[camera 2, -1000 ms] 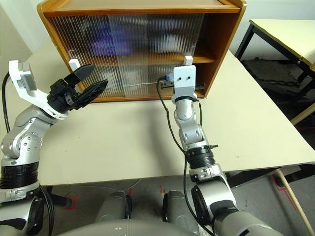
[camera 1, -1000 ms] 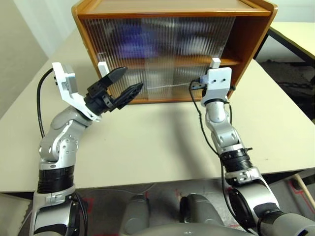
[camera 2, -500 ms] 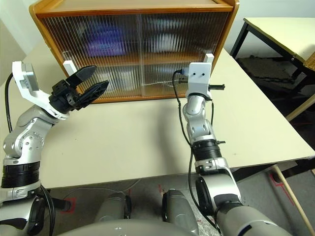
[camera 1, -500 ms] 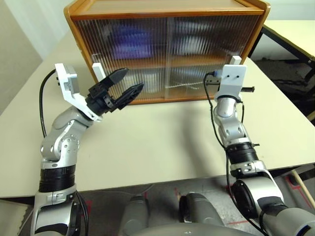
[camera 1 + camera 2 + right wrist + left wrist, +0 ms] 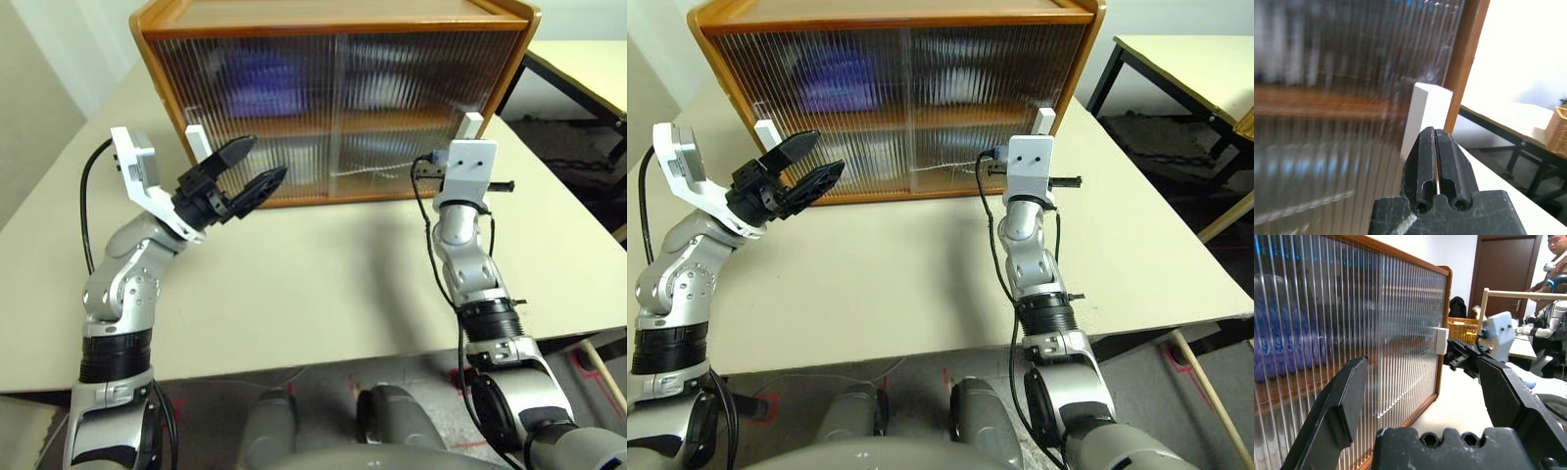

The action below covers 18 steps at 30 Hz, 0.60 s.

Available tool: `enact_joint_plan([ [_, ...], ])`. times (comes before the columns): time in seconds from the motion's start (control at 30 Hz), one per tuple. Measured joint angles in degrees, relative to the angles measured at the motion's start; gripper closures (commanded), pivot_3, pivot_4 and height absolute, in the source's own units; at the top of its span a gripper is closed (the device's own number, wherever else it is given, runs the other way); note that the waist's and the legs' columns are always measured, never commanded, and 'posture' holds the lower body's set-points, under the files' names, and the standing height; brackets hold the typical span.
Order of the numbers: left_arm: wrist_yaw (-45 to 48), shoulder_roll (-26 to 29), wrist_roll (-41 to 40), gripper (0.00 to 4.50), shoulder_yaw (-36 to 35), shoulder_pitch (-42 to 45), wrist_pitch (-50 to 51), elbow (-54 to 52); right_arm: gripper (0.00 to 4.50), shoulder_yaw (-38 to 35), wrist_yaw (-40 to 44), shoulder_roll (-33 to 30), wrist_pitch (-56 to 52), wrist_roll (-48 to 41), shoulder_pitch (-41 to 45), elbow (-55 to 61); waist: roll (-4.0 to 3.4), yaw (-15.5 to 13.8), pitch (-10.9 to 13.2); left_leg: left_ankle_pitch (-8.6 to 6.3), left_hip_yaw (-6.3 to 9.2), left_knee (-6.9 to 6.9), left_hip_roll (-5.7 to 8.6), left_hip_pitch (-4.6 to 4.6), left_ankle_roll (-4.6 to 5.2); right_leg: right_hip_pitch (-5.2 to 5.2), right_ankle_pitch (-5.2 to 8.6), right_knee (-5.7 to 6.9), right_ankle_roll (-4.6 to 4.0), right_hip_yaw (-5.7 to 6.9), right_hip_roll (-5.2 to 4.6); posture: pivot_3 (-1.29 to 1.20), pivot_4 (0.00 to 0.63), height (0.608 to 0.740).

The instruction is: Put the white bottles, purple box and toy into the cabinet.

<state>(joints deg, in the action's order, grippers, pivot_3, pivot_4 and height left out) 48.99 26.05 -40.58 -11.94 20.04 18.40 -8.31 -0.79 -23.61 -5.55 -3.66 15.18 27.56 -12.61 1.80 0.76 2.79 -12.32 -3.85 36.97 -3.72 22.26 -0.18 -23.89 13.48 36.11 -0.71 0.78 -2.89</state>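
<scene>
Cabinet [image 5: 333, 98] of orange-brown wood stands at the far edge of the pale bench [image 5: 323, 284], and both of its ribbed see-through doors are slid across the front. A blurry purple box [image 5: 260, 78] shows through the glass on the top shelf, toward the left side. Pale shapes sit behind the doors too, but they are too blurry to tell what they are. A white handle [image 5: 472, 125] sticks out at the right edge of the cabinet and another white handle [image 5: 199, 142] at the left edge.

The left gripper [image 5: 257, 168] hangs in the air in front of the left door with its two black fingers spread wide and nothing between them. The right gripper [image 5: 1435, 147] is clenched tight on nothing, just beside the right handle.

Past the bench's right edge a second pale table [image 5: 1185, 59] stands on dark legs. In the left wrist view a dark door, a basket and a person show far back in the room
</scene>
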Motion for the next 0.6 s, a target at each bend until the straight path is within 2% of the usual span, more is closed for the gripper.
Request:
enact_joint_plan([
  [0.17, 0.38, -0.04, 0.01, 0.0, -0.04, 0.01, -0.01, 0.18, 4.46, 2.16, 3.17, 0.75, -2.5, 1.06, -6.96, 8.77, 0.01, 0.02, 0.0, -0.01, -0.01, 0.04, 0.0, -0.02, -0.01, 0.0, 0.0, 0.03, 0.0, 0.0, -0.01, 0.06, 0.0, 0.74],
  [0.23, 0.45, -0.08, 0.03, 0.0, 0.08, 0.03, -0.06, 0.26, 4.46, 3.77, 5.65, -0.8, -1.69, 1.7, -9.06, 10.4, 0.01, 0.13, -0.01, -0.01, -0.02, 0.05, 0.0, -0.03, -0.01, 0.0, -0.01, 0.03, 0.0, 0.0, -0.01, 0.06, 0.0, 0.74],
  [0.37, 0.6, -0.15, 0.1, 0.0, 0.13, 0.28, -0.36, 0.52, 3.45, 5.08, 11.99, -4.27, 2.34, 0.77, -11.6, 11.69, 0.01, 0.42, -0.01, -0.01, -0.01, 0.04, 0.0, -0.04, -0.01, 0.0, -0.01, 0.03, 0.0, 0.01, 0.01, 0.06, 0.0, 0.74],
  [0.47, 0.86, -0.3, 0.24, 0.0, 0.11, 0.5, -0.82, 0.89, 2.29, 3.82, 19.65, -7.37, 6.2, -5.03, -15.09, 13.59, 0.07, 0.45, -0.05, 0.0, 0.0, 0.03, 0.01, -0.03, -0.01, 0.01, 0.0, 0.01, 0.0, 0.01, 0.02, 0.06, 0.0, 0.74],
  [0.6, 0.21, -0.51, 0.46, 0.0, -0.7, -0.48, -1.8, 1.92, 0.89, 0.57, 25.95, -10.02, 9.14, -11.17, -18.43, 13.69, 0.09, 0.47, -0.06, -0.01, -0.03, 0.04, 0.02, -0.04, -0.01, 0.03, 0.0, -0.01, 0.0, -0.01, 0.0, 0.06, 0.0, 0.74],
])
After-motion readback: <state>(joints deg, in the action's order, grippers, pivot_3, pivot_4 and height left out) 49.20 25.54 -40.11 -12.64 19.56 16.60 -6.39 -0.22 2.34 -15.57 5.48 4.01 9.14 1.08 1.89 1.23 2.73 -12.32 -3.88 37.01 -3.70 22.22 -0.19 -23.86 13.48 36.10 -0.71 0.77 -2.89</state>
